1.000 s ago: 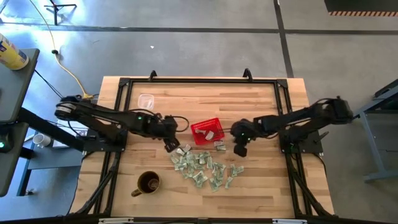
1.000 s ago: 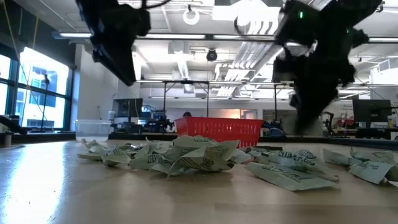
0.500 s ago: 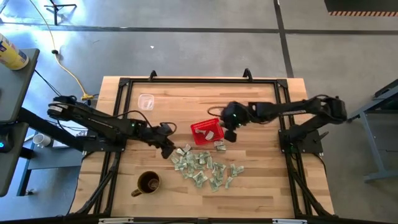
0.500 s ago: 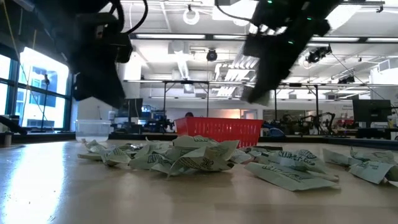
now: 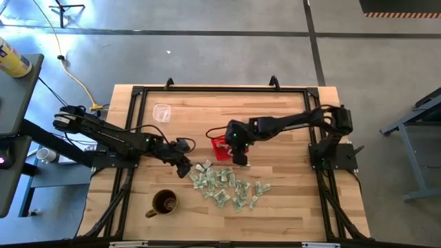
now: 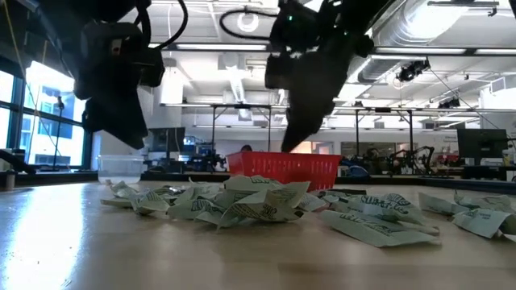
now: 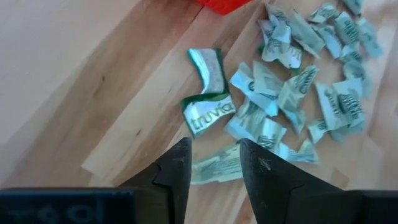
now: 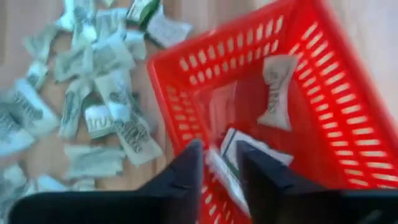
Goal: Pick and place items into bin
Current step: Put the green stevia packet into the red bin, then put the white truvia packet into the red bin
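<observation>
Looking down from above, the right gripper (image 5: 239, 150) hangs over the red basket (image 5: 222, 146), presumably to drop a packet; the left gripper (image 5: 185, 168) sits at the edge of the packets (image 5: 227, 187) on the surface (image 5: 289, 200). Level with the surface, both arms are dark shapes. At the right wrist, jaws are slightly parted, with a packet (image 8: 225, 160) between them above the basket; whether gripped or released, I cannot tell. Left jaws stand open, empty.

A small red mesh-walled basket (image 5: 224, 147) sits upright near the table's centre, with a few packets inside (image 8: 278, 81). Many crumpled pale green-and-white packets (image 5: 227, 186) lie scattered flat at its 5 o'clock, just beside it.
</observation>
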Controlling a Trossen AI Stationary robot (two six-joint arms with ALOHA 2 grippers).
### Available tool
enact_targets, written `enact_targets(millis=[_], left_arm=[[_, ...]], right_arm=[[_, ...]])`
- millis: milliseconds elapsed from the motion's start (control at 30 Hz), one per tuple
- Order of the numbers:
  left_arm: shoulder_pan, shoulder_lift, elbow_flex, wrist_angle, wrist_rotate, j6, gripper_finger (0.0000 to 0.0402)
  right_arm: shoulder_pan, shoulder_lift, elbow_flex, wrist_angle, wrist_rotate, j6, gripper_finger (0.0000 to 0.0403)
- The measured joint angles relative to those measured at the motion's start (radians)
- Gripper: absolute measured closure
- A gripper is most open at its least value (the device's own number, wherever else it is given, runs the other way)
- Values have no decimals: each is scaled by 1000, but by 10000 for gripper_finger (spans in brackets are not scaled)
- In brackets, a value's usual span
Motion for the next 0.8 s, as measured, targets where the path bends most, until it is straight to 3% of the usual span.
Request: enact_targets(millis=[200, 333, 467, 800], left_arm=[[2, 0, 0, 25, -84, 199, 184], [3, 23, 1, 67, -94, 379, 159], [3, 97, 1, 157, -35, 505, 152], [45, 245, 38, 220, 2, 652, 156]], right_arm=[[53, -84, 0, -76, 226, -13, 164], [101, -136, 0, -159, 396, 19, 111], [152, -175, -11, -261, 488, 102, 82], [262, -222, -117, -319, 475, 342, 64]])
